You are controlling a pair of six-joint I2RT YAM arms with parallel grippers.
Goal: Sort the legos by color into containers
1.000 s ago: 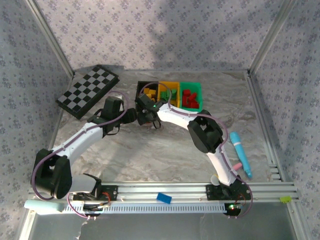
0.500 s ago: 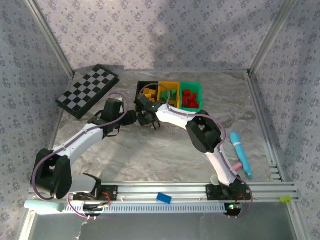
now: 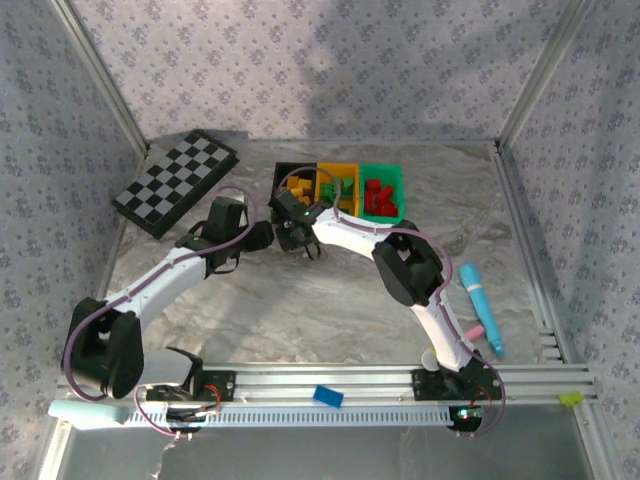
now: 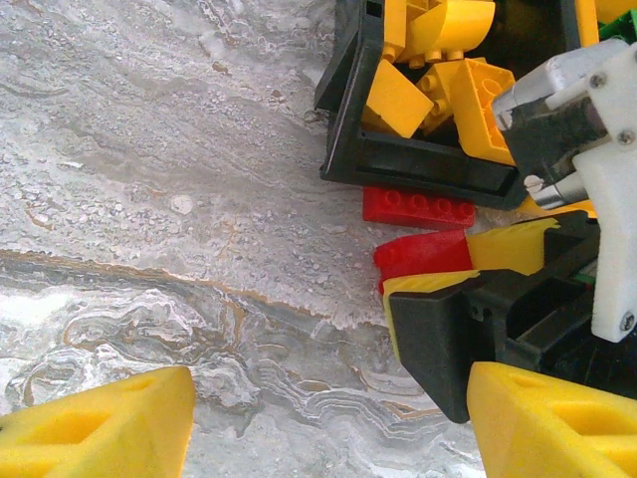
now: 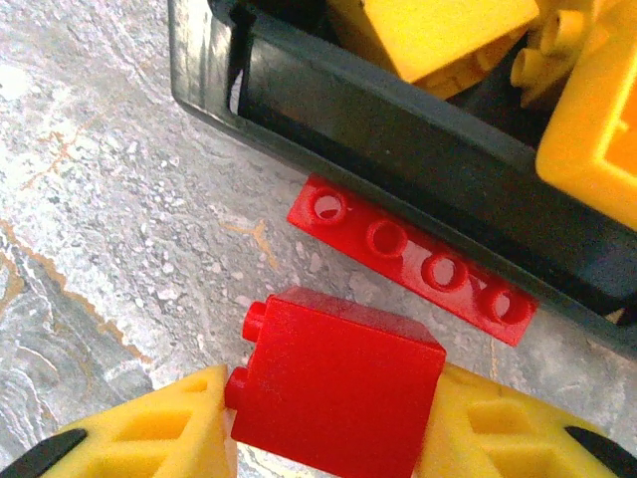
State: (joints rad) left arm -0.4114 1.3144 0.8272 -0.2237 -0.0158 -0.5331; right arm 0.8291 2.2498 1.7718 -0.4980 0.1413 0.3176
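Note:
My right gripper (image 5: 333,413) is shut on a chunky red lego (image 5: 338,388) just above the table, in front of the black container (image 5: 398,149). A flat red lego (image 5: 413,261) with a row of studs lies against that bin's near wall. Yellow legos (image 4: 438,60) fill the black container (image 3: 293,183). The yellow container (image 3: 338,188) holds green bricks, and the green container (image 3: 382,192) holds red ones. My left gripper (image 4: 328,438) is open over bare table, just left of the right gripper (image 3: 296,236). From there I see the held red lego (image 4: 423,254) and the flat one (image 4: 418,208).
A checkered board (image 3: 175,182) lies at the back left. A cyan pen-like object (image 3: 480,305) lies right of the right arm. A lone blue brick (image 3: 328,396) rests on the front rail. Metal frame rails line the table's right side and front edge.
The right gripper's fingers have closed onto the chunky red lego. The left gripper has barely moved, still open.

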